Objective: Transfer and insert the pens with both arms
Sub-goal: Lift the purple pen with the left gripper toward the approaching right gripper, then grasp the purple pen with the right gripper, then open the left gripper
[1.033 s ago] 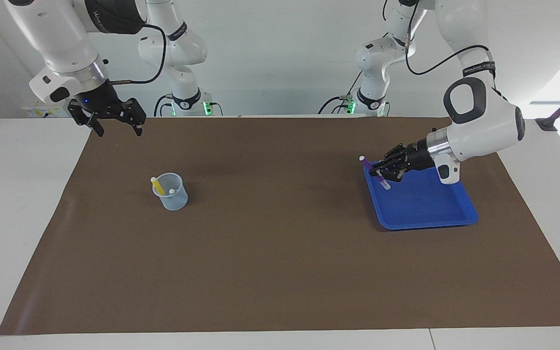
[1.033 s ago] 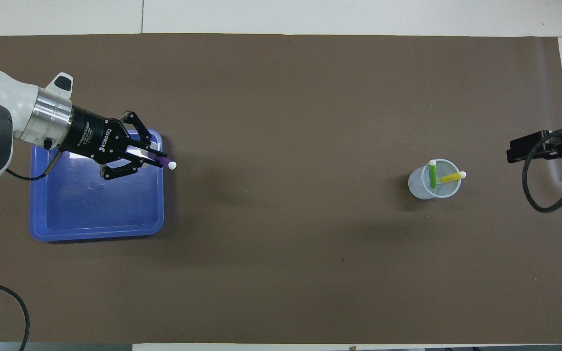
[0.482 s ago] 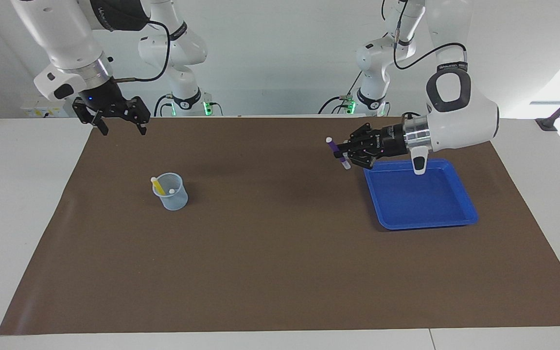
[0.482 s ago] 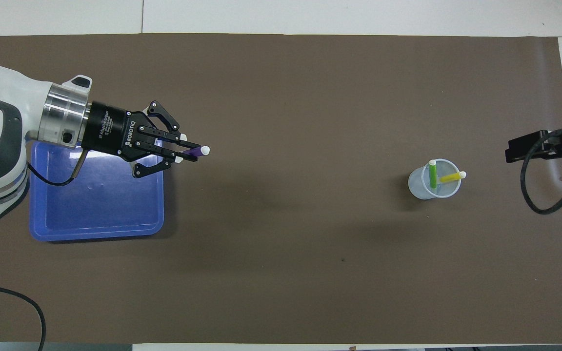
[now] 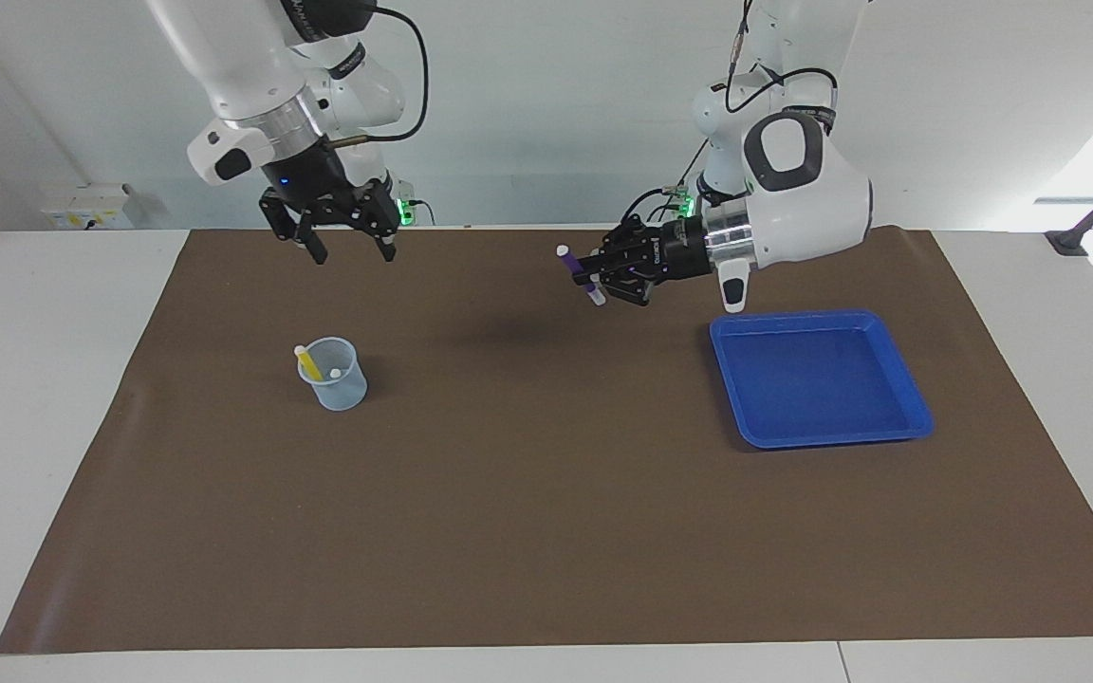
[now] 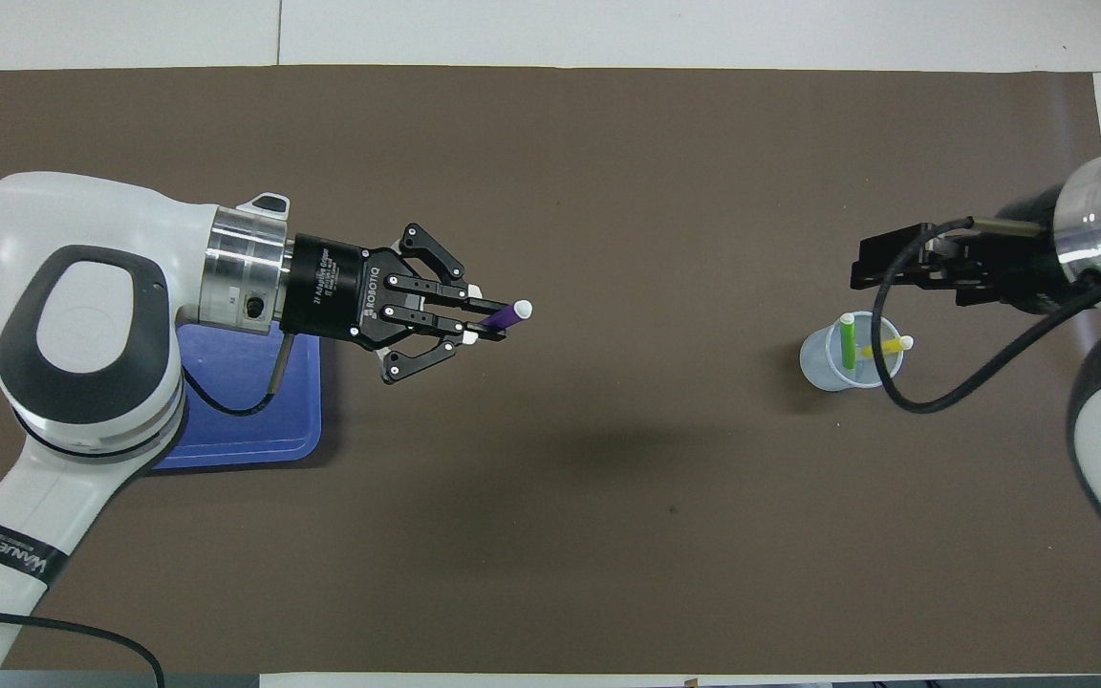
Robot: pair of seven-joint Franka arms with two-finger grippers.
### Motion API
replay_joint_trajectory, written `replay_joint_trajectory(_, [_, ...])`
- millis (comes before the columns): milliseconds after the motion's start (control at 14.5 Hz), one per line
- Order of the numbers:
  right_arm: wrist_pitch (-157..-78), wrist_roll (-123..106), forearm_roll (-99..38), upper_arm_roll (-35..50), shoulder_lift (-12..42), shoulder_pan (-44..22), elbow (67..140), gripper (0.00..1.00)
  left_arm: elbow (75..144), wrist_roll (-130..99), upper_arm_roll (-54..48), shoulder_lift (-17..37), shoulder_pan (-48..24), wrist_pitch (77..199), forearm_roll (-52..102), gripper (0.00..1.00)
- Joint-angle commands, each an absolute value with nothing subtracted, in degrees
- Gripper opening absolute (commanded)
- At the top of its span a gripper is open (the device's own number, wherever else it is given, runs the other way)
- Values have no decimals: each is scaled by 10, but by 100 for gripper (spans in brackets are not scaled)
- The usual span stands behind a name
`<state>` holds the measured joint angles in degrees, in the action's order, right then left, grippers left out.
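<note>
Clamped on the purple pen [image 5: 579, 275], the left gripper [image 5: 598, 270] hangs in the air over bare brown mat [image 5: 546, 531], right of centre in the facing view, with the blue tray [image 5: 917, 417] lower right of it. The pen is pinched near its middle and stands tilted, its whitish end up and pointing toward the middle of the picture. In the overhead view the same pen [image 6: 508, 314] sticks out of the fingertips toward the centre of the frame.

At upper left of the facing view the right gripper [image 5: 352, 245] hovers with its fingers spread wide and nothing between them, above the mat and up-frame of the clear cup [image 5: 334, 374]. The green pen [image 6: 847, 344] and the yellow pen [image 6: 885, 347] already lean inside that cup at the right of the overhead view, whitish ends up.

A pen like this looks light, stiff and smooth-sided, so it should carry easily but could swivel or slip in a two-point pinch. For a handover, the free length toward the whitish end appears the natural place for the second gripper to take hold, clear of the first one's fingertips.

Nothing lies on the mat between the two grippers. The likelier snags are at the cup: it seems light enough to tip if nudged, the two pens inside crowd its mouth, and in the overhead view the right arm's black cable [image 6: 933, 397] loops across it.
</note>
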<state>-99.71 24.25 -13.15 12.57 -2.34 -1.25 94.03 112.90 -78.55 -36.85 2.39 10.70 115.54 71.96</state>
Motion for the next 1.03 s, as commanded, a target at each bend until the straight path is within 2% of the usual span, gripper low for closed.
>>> replay_joint_trajectory(0, [-1030,293,-167,170,-15,-7,939,100,1176,-795,-362,-24,75,1208,761,0])
replay_joint_trajectory(551, [-1085,335,-176,257,25,-11,943,100,1187,-794,-362,-30,72,1226,800,0])
replay_joint_trajectory(965, [-1099,337,-174,272,34,-13,948,99,1191,-794,-362,-34,72,1233,815,0])
